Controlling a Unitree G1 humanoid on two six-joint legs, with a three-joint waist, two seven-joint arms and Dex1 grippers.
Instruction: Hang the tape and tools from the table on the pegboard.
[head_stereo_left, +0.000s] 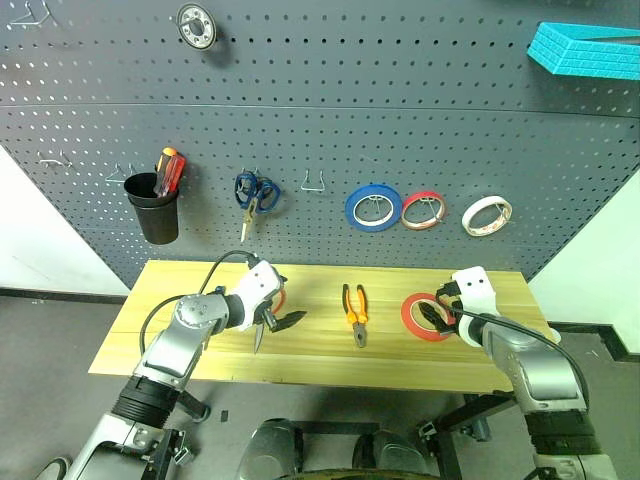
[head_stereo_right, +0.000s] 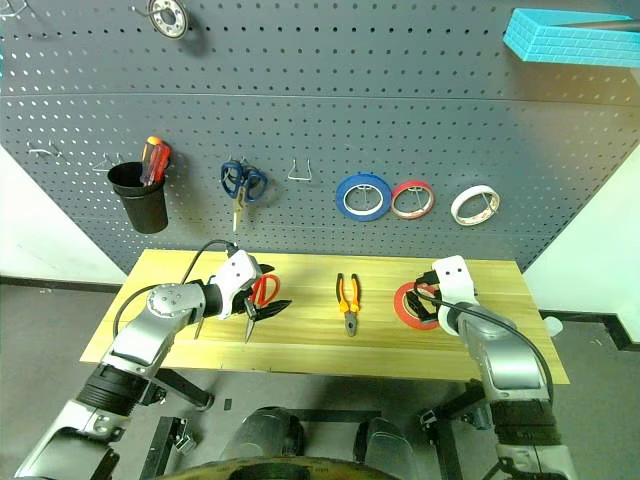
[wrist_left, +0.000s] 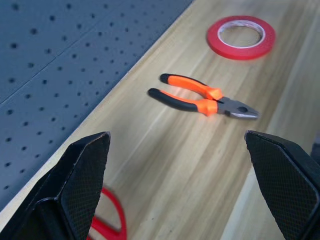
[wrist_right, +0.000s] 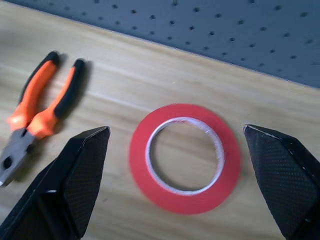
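The pegboard (head_stereo_left: 330, 120) stood behind the bench (head_stereo_left: 320, 345). On the bench lay the red tape (wrist_right: 184, 157), the pliers (head_stereo_left: 355, 312) near the middle and red-handled scissors (head_stereo_right: 262, 290). The right tool (wrist_right: 185, 200) hung spread over the tape; the left tool (wrist_left: 180, 200) was spread above the scissors, holding nothing.

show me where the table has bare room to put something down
The table's left end, left of the left gripper, is bare wood. So is the strip between the red-handled scissors and the pliers, and the right end past the right gripper. It is crowded around the red tape.
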